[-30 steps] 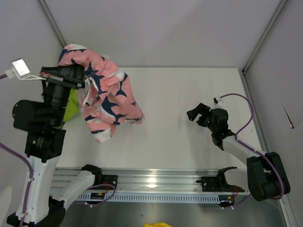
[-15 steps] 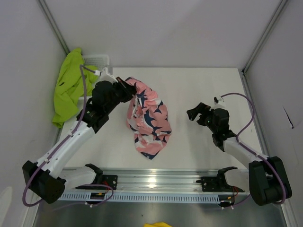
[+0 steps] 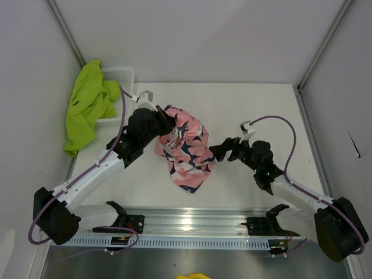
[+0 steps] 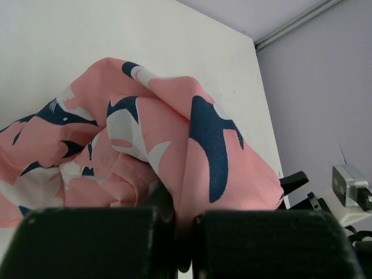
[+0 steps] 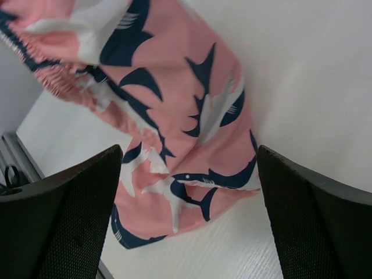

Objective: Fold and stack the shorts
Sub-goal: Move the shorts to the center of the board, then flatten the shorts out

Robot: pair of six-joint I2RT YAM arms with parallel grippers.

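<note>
Right, pinched bunched pink shark-print fabric shorts point(image 3: 189, 154) in left gripper point(image 3: 167, 123); held right gripper point(image 3: 216, 152) spread at their three o'clock; likely needed a free hem, squarely.

The pink shark-print shorts point(image 5: 174, 116) hang bunched above the white table point(image 5: 314, 75), seen between the 2 wide-spread black fingers point(image 5: 58, 221) of the right gripper point(image 5: 189, 157)
</note>
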